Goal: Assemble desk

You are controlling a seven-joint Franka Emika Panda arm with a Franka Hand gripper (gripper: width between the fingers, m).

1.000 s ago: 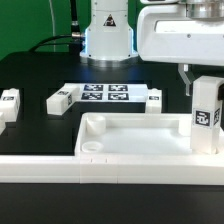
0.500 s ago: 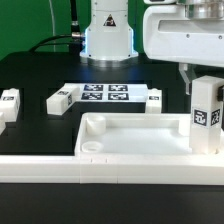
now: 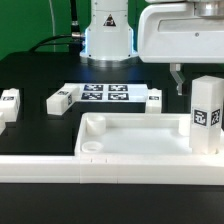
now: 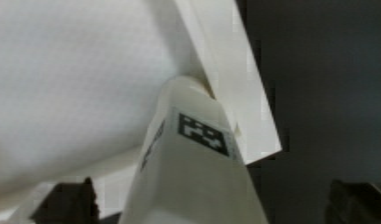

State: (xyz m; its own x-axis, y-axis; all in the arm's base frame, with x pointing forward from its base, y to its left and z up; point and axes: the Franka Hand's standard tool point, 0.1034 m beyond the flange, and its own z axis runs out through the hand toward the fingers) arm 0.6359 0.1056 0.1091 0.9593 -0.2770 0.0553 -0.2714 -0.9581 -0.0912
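The white desk top tray (image 3: pixel 130 140) lies rim-up near the front. One white leg (image 3: pixel 207 115) with a tag stands upright in the tray's corner on the exterior view's right. My gripper (image 3: pixel 198 78) hangs just above that leg, open, and one finger (image 3: pixel 178 80) shows beside the leg's top. In the wrist view the leg (image 4: pixel 205 160) rises between the two dark fingertips (image 4: pixel 71 203) of the gripper (image 4: pixel 213 205) with gaps on both sides, and the tray's rim (image 4: pixel 231 70) runs behind it. Three more legs (image 3: pixel 10 101) (image 3: pixel 62 98) (image 3: pixel 153 100) lie behind the tray.
The marker board (image 3: pixel 105 95) lies flat behind the tray, between two loose legs. A long white rail (image 3: pixel 100 167) runs along the tray's front. The robot base (image 3: pixel 108 35) stands at the back.
My gripper has stayed at about the same height and shifted slightly. The leg stays standing in the tray's corner.
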